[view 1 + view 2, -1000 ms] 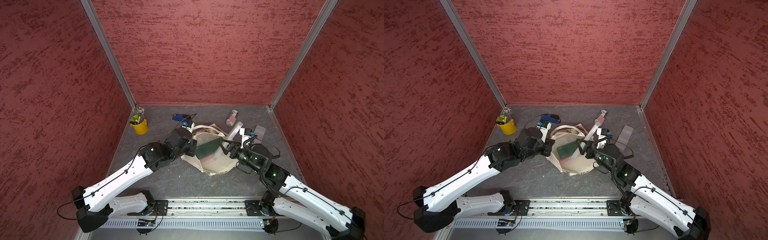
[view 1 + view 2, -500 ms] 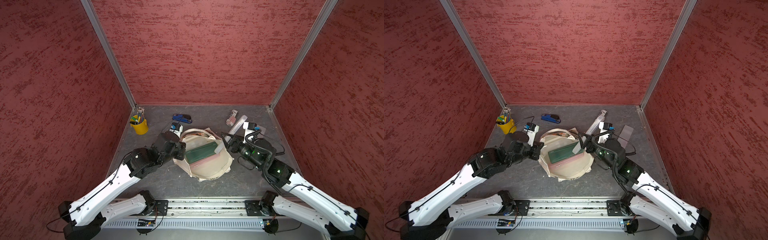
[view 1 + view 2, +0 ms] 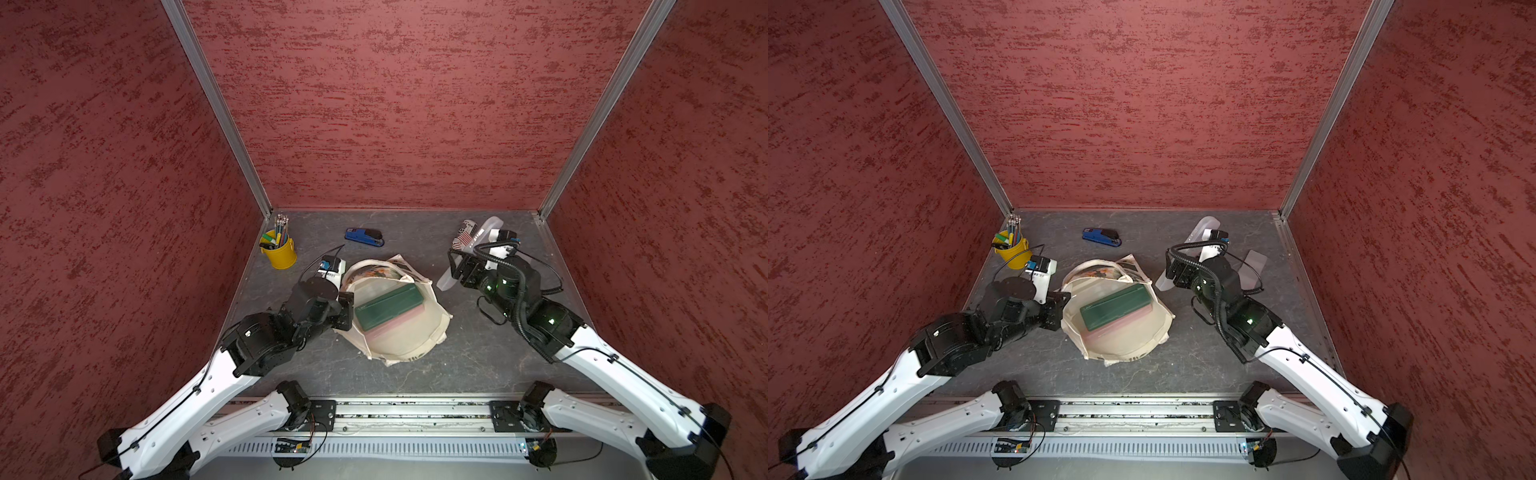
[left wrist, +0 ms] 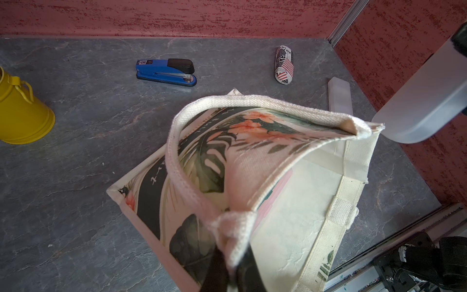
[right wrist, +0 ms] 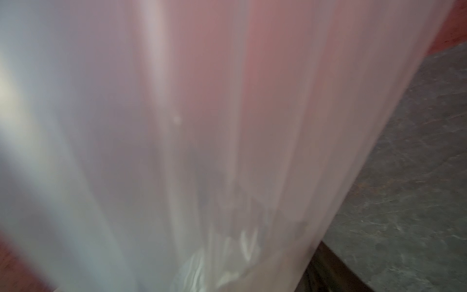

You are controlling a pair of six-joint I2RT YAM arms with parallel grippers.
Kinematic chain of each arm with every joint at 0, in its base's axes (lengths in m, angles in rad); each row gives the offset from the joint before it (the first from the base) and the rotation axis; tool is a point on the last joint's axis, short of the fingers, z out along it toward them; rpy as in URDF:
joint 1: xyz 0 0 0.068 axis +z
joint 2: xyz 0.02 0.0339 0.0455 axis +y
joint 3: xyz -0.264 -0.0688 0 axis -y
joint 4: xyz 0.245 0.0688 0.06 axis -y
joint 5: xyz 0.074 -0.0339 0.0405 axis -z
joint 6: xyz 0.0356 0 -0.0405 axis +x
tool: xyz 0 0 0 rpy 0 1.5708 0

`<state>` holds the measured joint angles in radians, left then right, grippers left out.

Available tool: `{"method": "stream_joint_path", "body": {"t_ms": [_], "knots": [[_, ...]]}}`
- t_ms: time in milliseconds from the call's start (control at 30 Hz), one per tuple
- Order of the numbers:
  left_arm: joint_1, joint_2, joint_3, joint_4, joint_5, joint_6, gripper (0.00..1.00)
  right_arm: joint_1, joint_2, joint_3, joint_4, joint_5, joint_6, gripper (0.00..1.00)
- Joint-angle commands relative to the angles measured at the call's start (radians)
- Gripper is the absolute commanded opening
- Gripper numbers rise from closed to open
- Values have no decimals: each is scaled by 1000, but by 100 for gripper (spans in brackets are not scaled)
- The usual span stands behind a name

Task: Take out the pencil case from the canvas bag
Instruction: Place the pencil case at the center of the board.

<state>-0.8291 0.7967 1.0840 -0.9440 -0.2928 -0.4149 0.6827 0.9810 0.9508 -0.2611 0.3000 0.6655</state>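
The right gripper (image 3: 462, 269) with the translucent pencil case (image 3: 446, 284) now hangs clear to the right of the canvas bag (image 3: 401, 353) instead of over its mouth, and the left gripper (image 4: 231, 263), pinching the rim, sits farther left, the bag dragged slightly along.

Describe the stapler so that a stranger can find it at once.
Start at the back wall and come down to the grey table. Beyond the open canvas bag, right of the yellow pencil pot, the stapler lies flat. Nothing else lying there is blue with a black top.
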Motion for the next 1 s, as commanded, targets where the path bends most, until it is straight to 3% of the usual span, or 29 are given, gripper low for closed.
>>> {"method": "stream_joint_path", "body": {"t_ms": [0, 133, 700, 967], "knots": [[7, -30, 1, 51, -27, -19, 0, -84, 20, -5, -3, -15, -16, 79], [7, -42, -3, 44, -21, -26, 0, -205, 104, -20, -2, -98, -22, 79], [7, -79, -76, 92, 23, -44, 0, -480, 415, -47, -23, -166, -62, 80], [5, -73, -85, 105, 37, -47, 0, -531, 572, 33, -52, -170, -99, 81]]}}
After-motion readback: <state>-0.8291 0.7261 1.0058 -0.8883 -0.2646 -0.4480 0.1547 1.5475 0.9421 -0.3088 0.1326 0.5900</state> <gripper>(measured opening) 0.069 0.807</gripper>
